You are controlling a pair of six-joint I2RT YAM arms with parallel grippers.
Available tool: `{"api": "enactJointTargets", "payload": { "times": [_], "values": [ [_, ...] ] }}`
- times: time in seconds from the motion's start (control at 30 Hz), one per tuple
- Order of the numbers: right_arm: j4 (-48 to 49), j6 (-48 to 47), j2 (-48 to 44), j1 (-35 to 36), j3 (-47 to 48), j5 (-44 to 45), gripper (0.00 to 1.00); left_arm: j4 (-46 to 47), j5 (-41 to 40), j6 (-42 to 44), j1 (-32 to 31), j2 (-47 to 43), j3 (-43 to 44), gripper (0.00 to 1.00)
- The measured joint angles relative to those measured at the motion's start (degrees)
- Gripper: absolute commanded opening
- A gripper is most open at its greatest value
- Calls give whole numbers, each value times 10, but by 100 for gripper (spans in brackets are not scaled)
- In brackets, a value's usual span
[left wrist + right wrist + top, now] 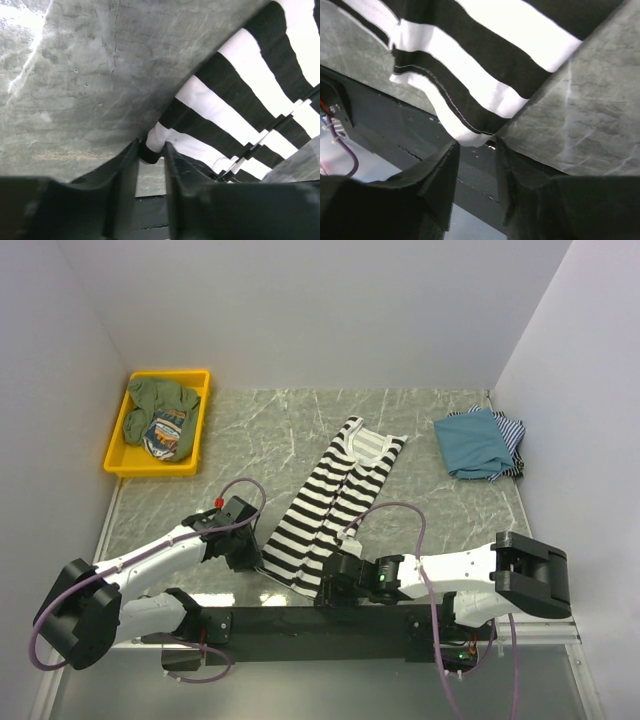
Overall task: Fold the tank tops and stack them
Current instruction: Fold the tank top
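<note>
The black-and-white striped tank top (335, 495) lies flat and long on the grey table, straps at the far end, hem at the near edge. My left gripper (250, 558) is at the hem's left corner. In the left wrist view my left gripper (151, 150) is closing on that corner of the striped cloth (240, 100). My right gripper (325, 592) is at the hem's right corner. In the right wrist view my right gripper (475, 145) is closing on the tip of the cloth (485, 50) over the table's front edge. A folded teal-blue tank top (472, 443) lies on thin-striped tops (513, 432) at the far right.
A yellow tray (118, 445) at the far left holds green and printed clothing (160, 400). White walls close the table on three sides. The black base bar (300, 620) runs along the near edge under the hem.
</note>
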Motion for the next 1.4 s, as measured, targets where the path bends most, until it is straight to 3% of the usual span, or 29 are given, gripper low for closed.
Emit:
{"api": "enactJointTargets", "payload": {
  "times": [0.3, 0.43, 0.7, 0.83, 0.97, 1.07, 1.27, 1.4],
  "values": [
    [-31, 12, -1, 1, 0, 16, 1, 10, 5, 4, 0, 1, 0, 12],
    [-61, 7, -14, 7, 0, 25, 0, 13, 15, 5, 0, 1, 0, 1],
    [-158, -9, -28, 45, 34, 35, 0, 18, 42, -1, -32, -10, -5, 1],
    [-195, -12, -35, 62, 44, 34, 7, 23, 50, -16, -71, -12, -17, 1],
    [-219, -20, -30, 71, 57, 35, 38, 26, 52, -26, -82, -12, -24, 1],
    [-228, -20, -23, 78, 79, 38, 46, 26, 51, -27, -82, -12, -24, 1],
    [-250, 2, -80, 82, 69, 61, 49, 26, 51, -27, -82, -18, -24, 1],
    [-261, 33, -140, 82, 38, 78, 41, 26, 50, -27, -82, -19, -24, 1]
  ]
}}
